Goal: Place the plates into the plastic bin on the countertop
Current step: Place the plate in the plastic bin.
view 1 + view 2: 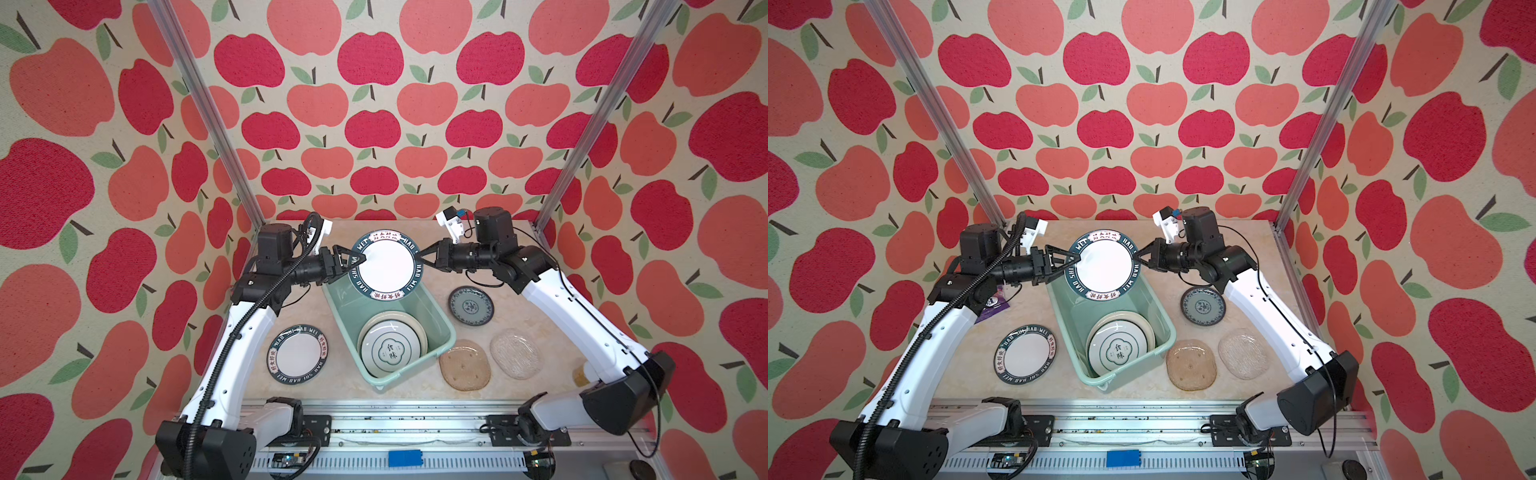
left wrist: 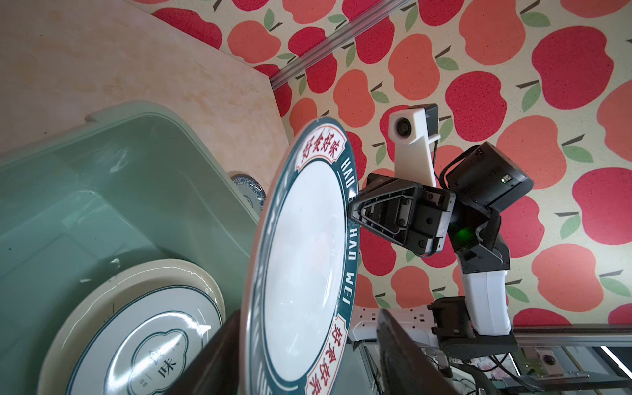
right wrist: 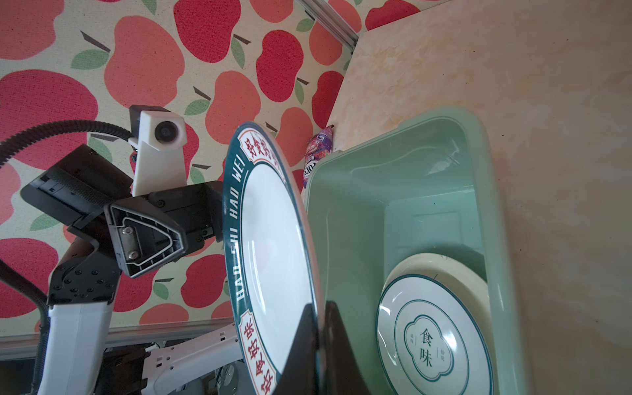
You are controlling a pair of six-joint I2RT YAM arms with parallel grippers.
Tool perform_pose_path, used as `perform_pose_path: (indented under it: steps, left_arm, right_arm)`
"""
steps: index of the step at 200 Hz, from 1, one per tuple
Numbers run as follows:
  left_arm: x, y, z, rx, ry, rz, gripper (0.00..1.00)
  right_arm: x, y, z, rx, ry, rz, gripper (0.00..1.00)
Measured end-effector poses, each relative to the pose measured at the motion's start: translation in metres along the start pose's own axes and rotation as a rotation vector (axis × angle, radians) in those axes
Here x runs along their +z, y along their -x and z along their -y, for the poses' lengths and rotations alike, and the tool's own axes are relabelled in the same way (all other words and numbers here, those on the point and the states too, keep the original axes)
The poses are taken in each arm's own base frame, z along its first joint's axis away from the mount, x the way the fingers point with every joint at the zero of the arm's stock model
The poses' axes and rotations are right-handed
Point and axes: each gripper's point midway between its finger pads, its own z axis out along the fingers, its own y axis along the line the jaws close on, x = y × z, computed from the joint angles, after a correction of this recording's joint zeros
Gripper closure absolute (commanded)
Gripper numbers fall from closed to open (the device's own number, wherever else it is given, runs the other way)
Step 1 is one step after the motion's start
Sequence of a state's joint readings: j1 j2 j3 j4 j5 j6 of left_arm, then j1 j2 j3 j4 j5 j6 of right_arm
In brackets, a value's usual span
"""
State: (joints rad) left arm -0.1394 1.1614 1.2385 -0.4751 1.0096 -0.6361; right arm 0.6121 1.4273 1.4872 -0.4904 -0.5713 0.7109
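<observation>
A white plate with a dark lettered rim [image 1: 386,266] [image 1: 1104,266] hangs tilted over the far end of the mint-green plastic bin [image 1: 344,332] [image 1: 1068,332]. My right gripper [image 1: 422,253] [image 3: 319,304] is shut on its rim. My left gripper [image 1: 355,259] [image 2: 307,313] straddles the opposite rim, open: one finger lies against the plate's back, the other stands off its face. In the bin, an emblem plate [image 1: 390,353] lies on a large pale plate [image 1: 417,326]. On the countertop [image 1: 415,386] lie a second lettered plate [image 1: 298,353], a teal floral plate [image 1: 471,306], a tan squarish plate [image 1: 463,365] and a clear glass plate [image 1: 515,353].
A purple candy bag [image 1: 994,303] lies under the left arm beside the bin's far corner. A yellow can [image 1: 579,374] peeks out behind the right arm. Apple-patterned walls and aluminium rails [image 1: 208,108] close in the countertop on three sides.
</observation>
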Motion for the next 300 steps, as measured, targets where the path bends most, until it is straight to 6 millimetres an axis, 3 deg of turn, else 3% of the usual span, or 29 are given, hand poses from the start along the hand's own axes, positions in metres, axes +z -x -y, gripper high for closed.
perform_pose_path:
  steps: [37, 83, 91, 116, 133, 147, 173, 200, 239, 271, 300]
  left_arm:
    - [0.002, 0.002, -0.006, -0.014, 0.027, 0.008, 0.82]
    - [0.005, -0.002, -0.021, -0.037, 0.083, -0.002, 1.0]
    - [0.005, -0.003, -0.022, -0.036, 0.088, -0.006, 1.0]
    - [0.004, -0.001, -0.021, -0.029, 0.11, -0.01, 1.0]
    - [0.003, 0.0, -0.023, -0.028, 0.144, -0.013, 1.0]
    - [0.002, 0.001, -0.029, -0.027, 0.184, -0.016, 1.0]
    - [-0.001, 0.002, -0.04, -0.013, 0.262, -0.023, 1.0]
    - [-0.002, -0.006, -0.05, 0.012, 0.323, -0.051, 1.0]
    - [0.02, -0.032, -0.061, 0.11, 0.367, -0.187, 1.0]
    - [0.043, -0.049, -0.087, 0.15, 0.426, -0.305, 1.0]
    - [0.049, -0.051, -0.108, 0.181, 0.48, -0.35, 1.0]
  right_arm:
    - [0.0, -0.001, 0.0, 0.0, 0.003, 0.003, 1.0]
    - [0.001, -0.001, 0.001, 0.002, -0.005, 0.007, 1.0]
    - [0.001, -0.001, 0.002, 0.003, -0.007, 0.007, 0.99]
    - [0.001, -0.001, 0.003, 0.004, -0.009, 0.006, 0.8]
    - [0.001, 0.0, 0.004, -0.002, -0.014, 0.013, 0.62]
    - [-0.001, 0.003, 0.007, -0.001, -0.026, 0.021, 0.55]
    - [-0.014, 0.011, 0.032, 0.041, -0.122, 0.058, 0.53]
    - [-0.051, 0.025, 0.062, 0.092, -0.252, 0.146, 0.52]
    - [-0.102, 0.033, 0.06, 0.093, -0.294, 0.262, 0.52]
    - [-0.102, 0.022, 0.065, 0.104, -0.296, 0.247, 0.52]
    - [-0.093, 0.016, 0.079, 0.133, -0.316, 0.213, 0.52]
